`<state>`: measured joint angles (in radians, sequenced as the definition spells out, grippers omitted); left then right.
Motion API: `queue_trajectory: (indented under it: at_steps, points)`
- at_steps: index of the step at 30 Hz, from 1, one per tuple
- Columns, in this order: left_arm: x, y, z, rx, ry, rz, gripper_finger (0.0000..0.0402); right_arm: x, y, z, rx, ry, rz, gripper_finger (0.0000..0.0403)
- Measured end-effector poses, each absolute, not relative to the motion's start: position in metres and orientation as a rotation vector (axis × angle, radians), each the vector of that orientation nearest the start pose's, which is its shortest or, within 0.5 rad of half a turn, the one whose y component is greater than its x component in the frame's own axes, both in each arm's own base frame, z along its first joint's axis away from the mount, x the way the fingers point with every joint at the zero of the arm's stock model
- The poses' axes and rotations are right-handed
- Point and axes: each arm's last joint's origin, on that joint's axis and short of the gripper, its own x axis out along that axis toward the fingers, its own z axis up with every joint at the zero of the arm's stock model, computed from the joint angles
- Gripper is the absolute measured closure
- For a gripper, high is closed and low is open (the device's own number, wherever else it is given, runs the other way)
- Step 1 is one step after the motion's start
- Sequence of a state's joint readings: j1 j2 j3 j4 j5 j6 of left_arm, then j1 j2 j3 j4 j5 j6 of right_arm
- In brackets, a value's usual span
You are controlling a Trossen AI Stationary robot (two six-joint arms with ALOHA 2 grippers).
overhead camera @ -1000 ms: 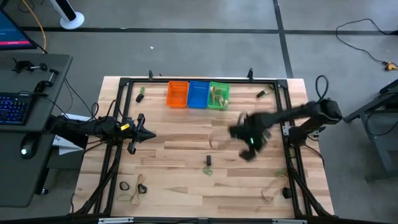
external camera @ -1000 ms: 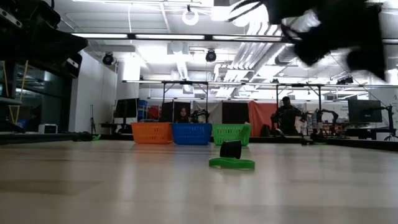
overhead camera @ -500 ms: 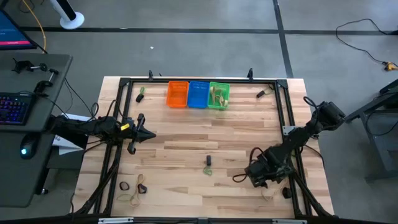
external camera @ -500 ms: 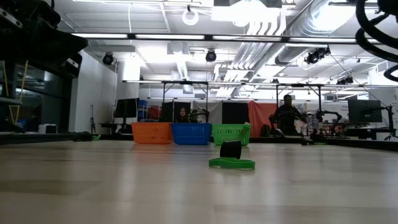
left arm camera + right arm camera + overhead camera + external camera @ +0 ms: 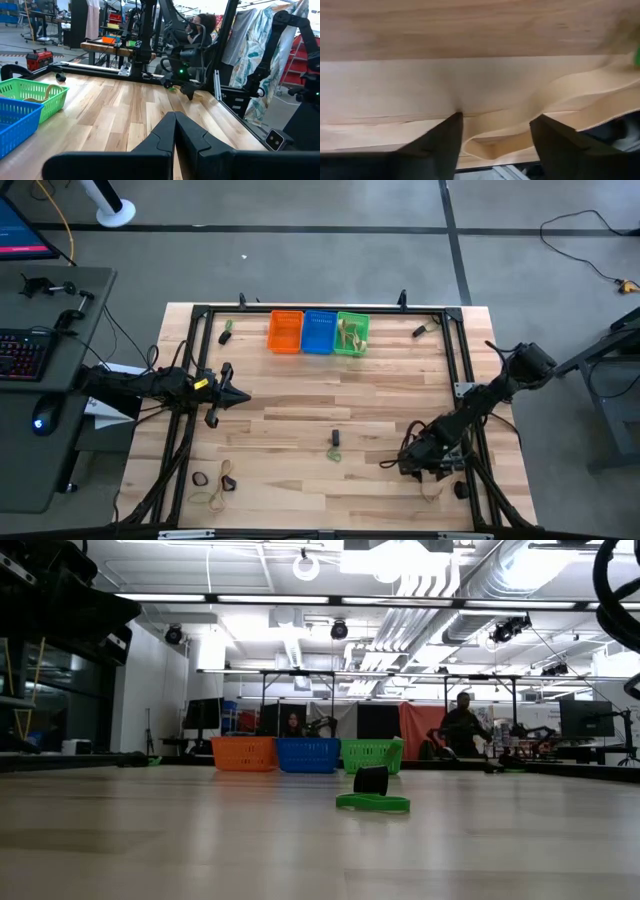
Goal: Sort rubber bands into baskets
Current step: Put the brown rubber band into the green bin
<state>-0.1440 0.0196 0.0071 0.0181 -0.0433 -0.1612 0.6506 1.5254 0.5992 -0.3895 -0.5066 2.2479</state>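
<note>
So far we see tan bands only in the green basket [image 5: 352,333]; our right gripper [image 5: 495,132], fingers spread, straddles a tan rubber band [image 5: 560,102] near the table's right edge; others wait.

My two arms are dark, nearly black, built of slim jointed segments. My left arm [image 5: 150,385] carries a small yellow tag near the wrist, and its gripper [image 5: 174,131] ends in two matte black fingers with angular, faceted inner faces. My right arm [image 5: 490,395] trails looping black cables. My right gripper [image 5: 495,131] has two dark tapering fingers [image 5: 442,137].
</note>
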Motion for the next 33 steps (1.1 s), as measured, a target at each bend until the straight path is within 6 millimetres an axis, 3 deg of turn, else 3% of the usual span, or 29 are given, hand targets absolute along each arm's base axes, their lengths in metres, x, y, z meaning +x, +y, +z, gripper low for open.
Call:
queue_trajectory:
  at_steps: [8,13,20,23,27,30,33]
  points:
    - [0.098,-0.013,0.166,-0.162,0.002,-0.101,0.0401,0.17,0.145,0.112,1.467,1.677,-0.903,0.0382]
    - [0.098,-0.013,0.166,-0.162,0.003,-0.101,0.0401,0.183,0.146,0.124,1.406,1.643,-0.796,0.0398]
    - [0.098,-0.013,0.166,-0.162,0.003,-0.101,0.0401,0.241,0.127,0.177,1.357,1.351,-0.417,0.0402]
    - [0.098,-0.013,0.166,-0.162,0.003,-0.101,0.0401,0.275,0.093,0.205,1.28,1.118,-0.328,0.0402]
    - [0.098,-0.013,0.166,-0.162,0.003,-0.101,0.0401,0.309,0.027,0.242,1.092,0.832,-0.315,0.0402]
    - [0.098,-0.013,0.166,-0.162,0.002,-0.101,0.0401,0.316,-0.036,0.263,0.947,0.671,-0.409,0.0402]
    - [0.098,-0.013,0.166,-0.162,0.002,-0.101,0.0401,0.306,-0.094,0.273,0.881,0.595,-0.536,0.0402]
